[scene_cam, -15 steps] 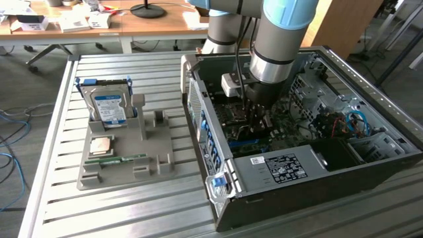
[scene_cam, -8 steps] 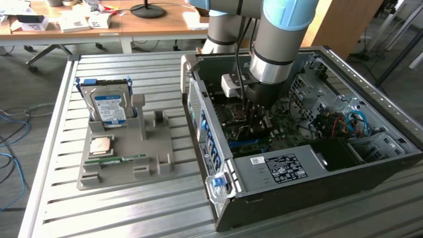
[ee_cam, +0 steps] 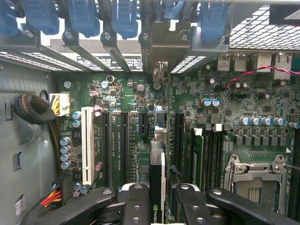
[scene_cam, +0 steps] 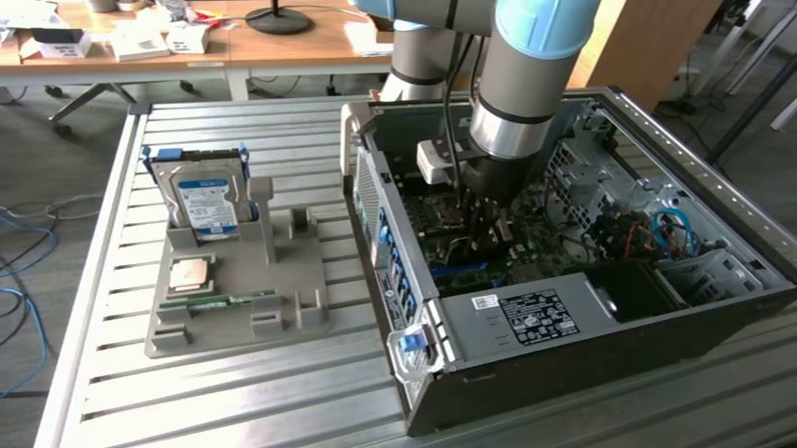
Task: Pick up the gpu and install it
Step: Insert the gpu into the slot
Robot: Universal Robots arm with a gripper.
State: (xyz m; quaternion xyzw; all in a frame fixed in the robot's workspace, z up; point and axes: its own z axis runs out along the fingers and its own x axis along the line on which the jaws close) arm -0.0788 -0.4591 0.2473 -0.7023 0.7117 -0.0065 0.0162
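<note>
A: Where is your hand now?

B: You have it lowered inside the open black computer case, above the green motherboard. In the exterior view, the grey and light-blue arm reaches straight down into the case.

A: And the card?

B: Your hand is clenched on the gpu, the thin flat card seen edge-on in the wrist view, black with a pale strip along one side and a small green logo near the fingers. The black fingers press it from both sides. It stands upright over the motherboard, in line with the long dark expansion slots and next to the white slot. You cannot tell from either view whether its lower edge touches a slot yet.

A: What else is around you?

B: On the slatted metal worktop, at the exterior view's left, the grey moulded parts holder carries the silver hard drive with the blue-and-white label, standing upright, with a narrow green memory stick lying near its front edge.
</note>
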